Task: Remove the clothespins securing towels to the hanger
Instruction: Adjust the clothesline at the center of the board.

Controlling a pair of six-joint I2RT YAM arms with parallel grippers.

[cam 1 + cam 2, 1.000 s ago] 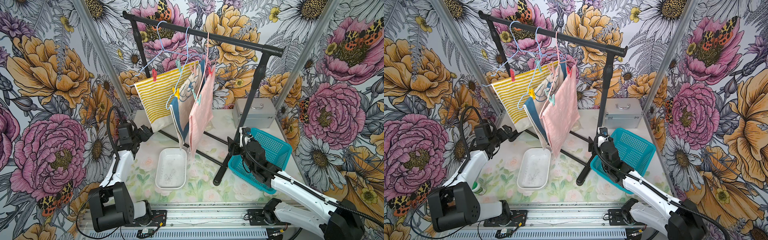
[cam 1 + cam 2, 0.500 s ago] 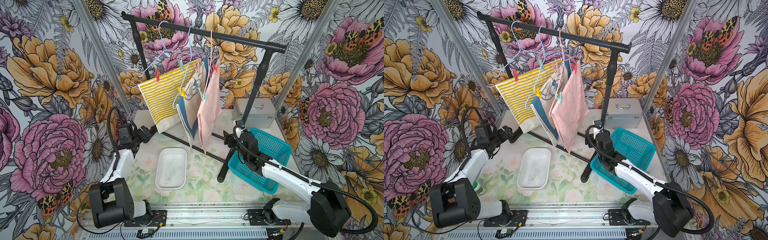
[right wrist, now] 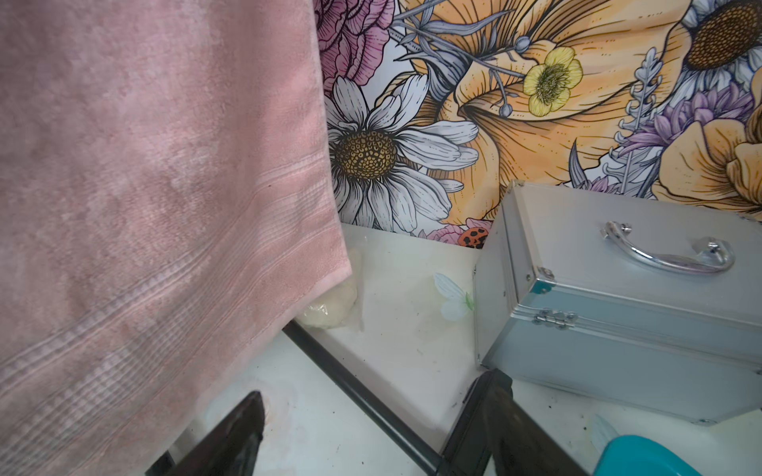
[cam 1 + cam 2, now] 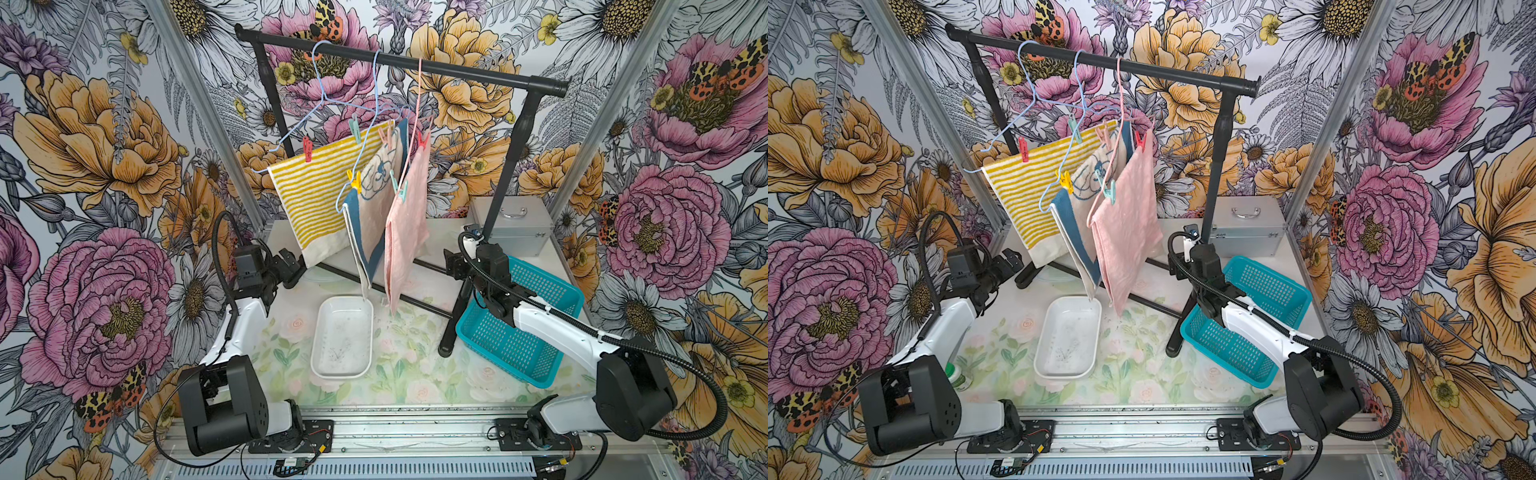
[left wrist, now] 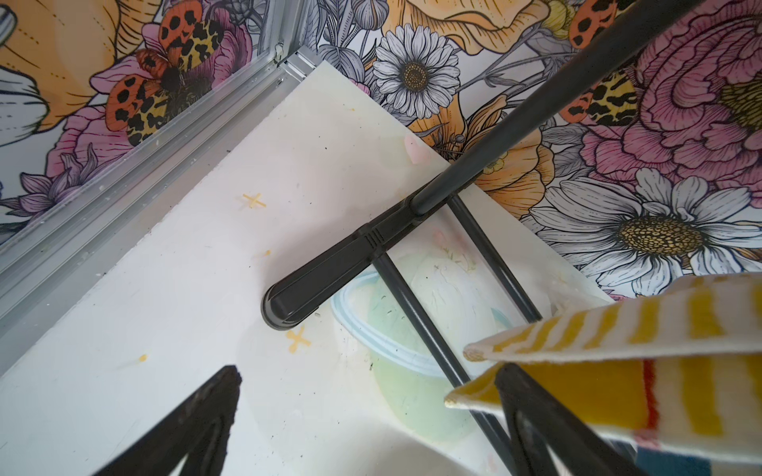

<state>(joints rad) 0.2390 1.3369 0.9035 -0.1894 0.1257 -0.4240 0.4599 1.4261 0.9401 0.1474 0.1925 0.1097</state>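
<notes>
While both sets of fingers stand spread wide and empty, no pin is gripped yet. The left gripper (image 4: 291, 266) hangs low, with one finger (image 5: 511, 387) just under the hem of the yellow-striped towel (image 4: 320, 199). The right gripper (image 4: 452, 264) sits beside the lower edge of the pale pink towel (image 3: 156, 198).

All six clothespins are clipped well above the fingers. Closest are the red clothespin (image 4: 307, 148) for the left and the mint clothespin (image 4: 402, 189) for the right.

The best move is probably to rise and squeeze a pin's tail ends (never the cloth). Hanging fabric and the thin wire hangers (image 4: 324, 95) crowd that climb. Below the fingers are the rack's crossbar (image 3: 363, 395), a white tray (image 4: 320, 332), a teal basket (image 4: 523, 324) and a silver case (image 3: 618, 313).
</notes>
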